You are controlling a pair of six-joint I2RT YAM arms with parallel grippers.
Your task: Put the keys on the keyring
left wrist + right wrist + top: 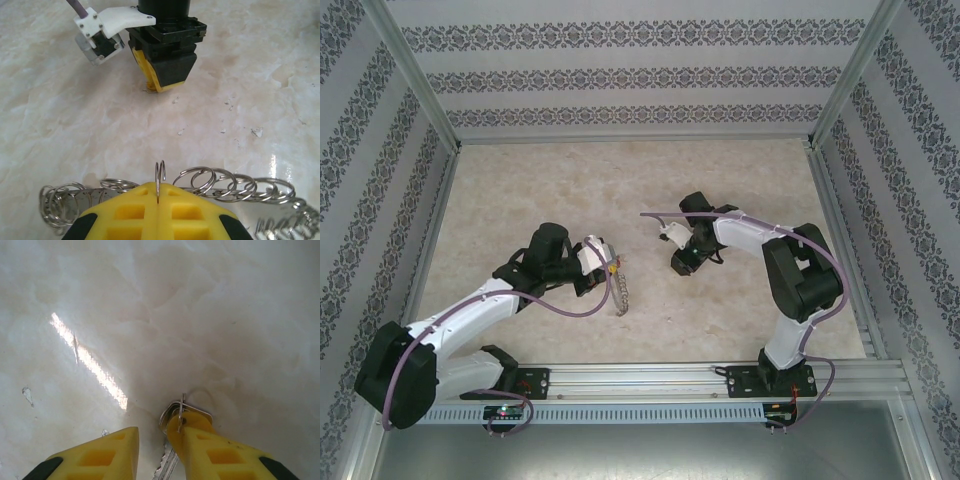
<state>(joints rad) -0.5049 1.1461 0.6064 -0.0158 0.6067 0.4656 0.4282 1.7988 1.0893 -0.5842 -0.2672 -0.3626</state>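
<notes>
Barely begun, I'd say: the left tool [157, 190] is clamped shut on one link of the keyring [205, 180], whose loops trail to both sides of its tips with no key on them that I can see. The right tool [152, 430], tips at the table [150, 315], stands narrowly apart, with what looks like a key [181, 411] leaning against one finger, yet to be threaded.

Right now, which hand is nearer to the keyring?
Left. The left hand is shut on one loop of the keyring; the right hand stands apart from it, farther across the table.
</notes>
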